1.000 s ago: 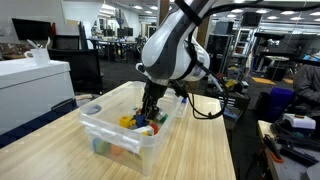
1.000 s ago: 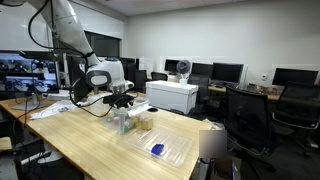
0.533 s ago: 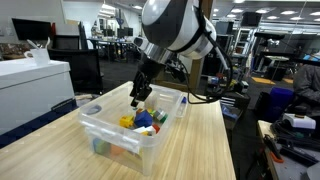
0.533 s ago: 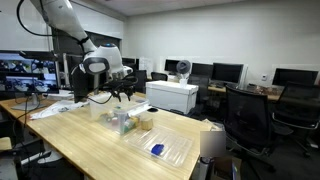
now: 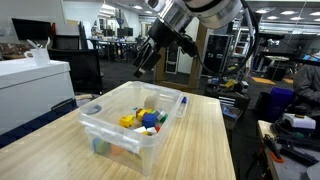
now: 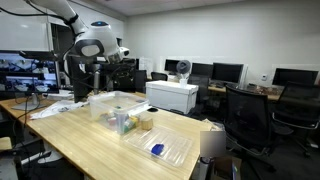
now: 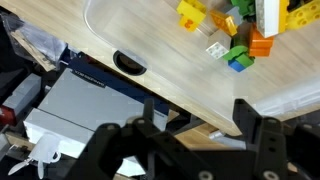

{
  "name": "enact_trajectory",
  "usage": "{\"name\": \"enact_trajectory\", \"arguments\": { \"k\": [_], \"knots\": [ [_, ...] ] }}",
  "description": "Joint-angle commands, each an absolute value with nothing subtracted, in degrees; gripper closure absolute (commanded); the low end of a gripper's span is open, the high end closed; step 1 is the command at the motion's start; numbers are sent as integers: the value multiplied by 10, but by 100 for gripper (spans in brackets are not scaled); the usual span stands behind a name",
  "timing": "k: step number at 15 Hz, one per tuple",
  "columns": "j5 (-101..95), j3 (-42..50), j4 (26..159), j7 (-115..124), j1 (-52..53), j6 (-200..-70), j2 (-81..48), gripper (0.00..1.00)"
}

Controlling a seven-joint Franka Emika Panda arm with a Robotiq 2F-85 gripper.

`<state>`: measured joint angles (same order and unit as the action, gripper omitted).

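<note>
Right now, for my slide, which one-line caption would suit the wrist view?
Open, empty gripper hovers over a wooden table's edge, near a clear bin of colourful toy bricks.

A tub [image 5: 96, 119] stands on the bench [image 5: 205, 140], near one end of it, with a heap of toy blocks [image 5: 146, 120] in it towards the near wall. The hand [image 5: 141, 70] hangs well above the tub, over its far side, apart from everything. In an exterior view a flat lid [image 6: 170, 143] lies on the bench beside the tub [image 6: 110, 102], with a small thing [image 6: 156, 149] on it. A white box [image 6: 172, 96] stands behind the bench, and an office chair [image 6: 246, 110] lies to its right.
</note>
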<state>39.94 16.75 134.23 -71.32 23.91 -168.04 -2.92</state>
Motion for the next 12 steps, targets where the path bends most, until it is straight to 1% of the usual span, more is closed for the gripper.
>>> {"name": "enact_trajectory", "arguments": {
  "k": [1, 2, 3, 7, 12],
  "knots": [
    [394, 169, 1352, -713, 239, -1685, -27, 0],
    [393, 169, 1356, -713, 239, -1685, -28, 10],
    [402, 169, 1352, -717, 238, -1672, -34, 0],
    [392, 178, 1351, -707, 233, -1627, -68, 0],
    [392, 189, 1343, -711, 231, -1623, -119, 0]
  ]
}}
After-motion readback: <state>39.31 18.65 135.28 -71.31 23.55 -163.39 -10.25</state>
